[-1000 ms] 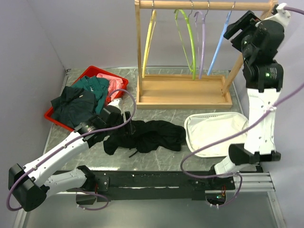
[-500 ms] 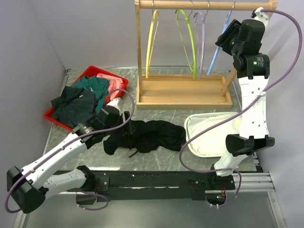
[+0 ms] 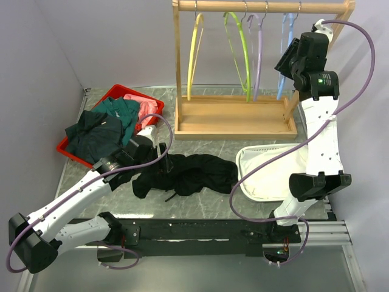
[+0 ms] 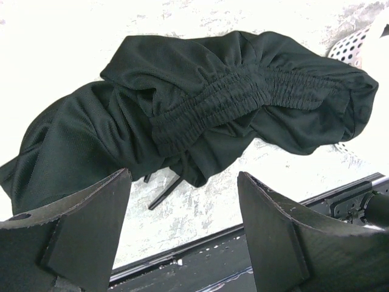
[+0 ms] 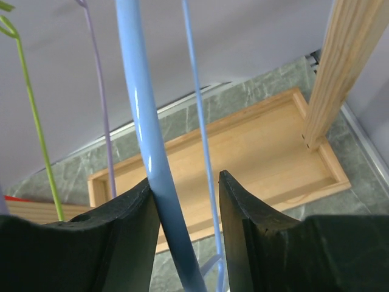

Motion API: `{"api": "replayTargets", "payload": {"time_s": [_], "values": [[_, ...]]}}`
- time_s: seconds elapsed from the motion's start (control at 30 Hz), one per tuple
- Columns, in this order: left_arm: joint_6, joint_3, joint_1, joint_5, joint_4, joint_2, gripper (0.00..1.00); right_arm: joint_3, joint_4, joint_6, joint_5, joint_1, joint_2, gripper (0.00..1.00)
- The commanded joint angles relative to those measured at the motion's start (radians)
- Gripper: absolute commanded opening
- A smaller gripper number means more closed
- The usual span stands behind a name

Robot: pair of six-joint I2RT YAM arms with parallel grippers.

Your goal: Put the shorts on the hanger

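Observation:
The black shorts lie crumpled on the table in front of the rack, waistband showing in the left wrist view. My left gripper is open and empty at their left edge, its fingers well above the table. The light-blue hanger hangs at the right end of the rail. My right gripper is raised to it. In the right wrist view the hanger's thick arm stands between the open jaws of this gripper, against the left finger, with a gap to the right finger.
A wooden rack carries yellow, bright green and lilac hangers. A red tray at the left holds dark green clothes and a pink cloth. A white mesh basket lies right of the shorts.
My right arm has swung left from the rack's right post to the light-blue hanger, which now hangs more upright between its jaws. The left arm and the shorts have not moved.

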Motion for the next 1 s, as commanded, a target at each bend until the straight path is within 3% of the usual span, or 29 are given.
{"api": "replayTargets", "payload": {"time_s": [0.0, 0.17, 0.27, 0.4, 0.7, 0.97], "values": [[0.021, 0.015, 0.002, 0.013, 0.005, -0.018, 0.76, 0.008, -0.001, -0.044, 0.058, 0.014, -0.048, 0.48], [0.016, 0.009, 0.002, 0.019, 0.014, -0.014, 0.76, -0.007, 0.002, -0.069, 0.072, 0.02, -0.049, 0.43], [0.016, 0.014, 0.002, 0.017, 0.009, -0.011, 0.75, -0.015, 0.008, -0.078, 0.092, 0.022, -0.054, 0.29], [0.013, 0.009, 0.002, 0.017, 0.012, -0.016, 0.75, -0.007, 0.006, -0.094, 0.115, 0.02, -0.054, 0.0], [0.008, 0.003, 0.003, 0.03, 0.025, -0.011, 0.73, 0.064, 0.043, -0.149, 0.084, 0.031, -0.069, 0.0], [0.005, -0.006, 0.002, 0.033, 0.032, -0.013, 0.74, -0.021, 0.138, -0.164, 0.098, 0.035, -0.147, 0.0]]}}
